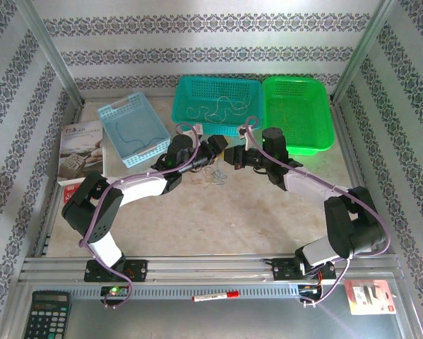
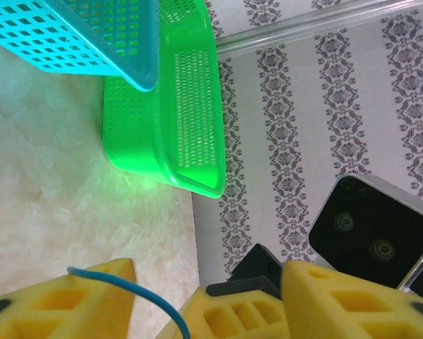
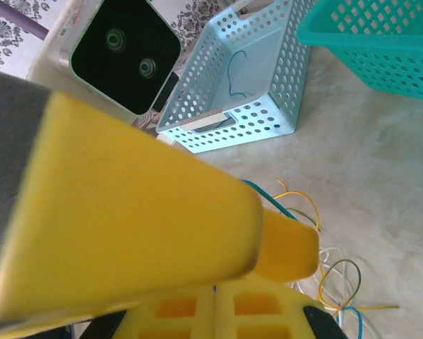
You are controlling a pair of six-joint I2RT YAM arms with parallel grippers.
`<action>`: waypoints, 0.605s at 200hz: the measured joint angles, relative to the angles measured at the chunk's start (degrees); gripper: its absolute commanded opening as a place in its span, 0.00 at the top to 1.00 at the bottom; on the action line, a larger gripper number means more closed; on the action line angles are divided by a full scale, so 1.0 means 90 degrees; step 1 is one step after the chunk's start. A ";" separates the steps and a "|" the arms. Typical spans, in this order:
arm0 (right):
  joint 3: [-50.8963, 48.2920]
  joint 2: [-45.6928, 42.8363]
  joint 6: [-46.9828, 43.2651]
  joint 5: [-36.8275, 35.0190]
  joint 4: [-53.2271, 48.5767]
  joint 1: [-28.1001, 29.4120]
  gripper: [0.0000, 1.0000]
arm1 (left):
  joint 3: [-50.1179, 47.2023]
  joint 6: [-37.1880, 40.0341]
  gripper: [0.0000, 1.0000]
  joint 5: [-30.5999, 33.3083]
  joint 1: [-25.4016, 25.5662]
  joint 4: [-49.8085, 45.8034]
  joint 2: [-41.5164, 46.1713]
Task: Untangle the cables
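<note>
okay, both arms met over the middle of the table, wrists nose to nose. the left fingers stood apart, and a blue strand arched off the top of one of them and down across the gap. the right fingers were clenched tight. blue and yellow strands came out from behind them, though i couldn't tell if any was pinched. the cables lay in a small loose clump on the table, just on the near side of the two wrists, looping white, yellow and blue. at the far side sat the teal basket with a pale strand curled inside. the green basket was just beside it on the right, and the light blue basket was off to the left, with a thin dark strand lying in it.
</note>
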State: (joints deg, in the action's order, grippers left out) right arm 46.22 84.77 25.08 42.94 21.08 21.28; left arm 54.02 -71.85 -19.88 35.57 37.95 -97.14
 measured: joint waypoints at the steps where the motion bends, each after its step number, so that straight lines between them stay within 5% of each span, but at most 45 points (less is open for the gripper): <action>1: 0.0000 0.0000 -0.0002 0.0000 0.0000 0.0000 1.00 | 0.0000 0.0007 0.53 0.0002 -0.0005 0.0000 0.0000; 41: -0.0027 -0.0010 0.0000 0.0000 0.0019 0.0000 1.00 | -0.0002 0.0100 0.66 0.0078 -0.0049 0.0000 0.0002; 102: -0.0114 -0.0058 0.0000 -0.0002 0.0097 0.0000 1.00 | -0.0036 0.0355 1.00 0.0134 -0.0134 -0.0148 0.0155; 121: -0.0202 -0.0114 0.0017 -0.0010 0.0158 0.0000 0.77 | -0.0022 0.0466 1.00 0.0090 -0.0134 -0.0262 0.0182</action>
State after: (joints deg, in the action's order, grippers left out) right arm 44.40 83.74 25.23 42.85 22.50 21.28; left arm 53.82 -67.66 -19.07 34.37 35.59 -95.50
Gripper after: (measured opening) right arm 0.105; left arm 0.045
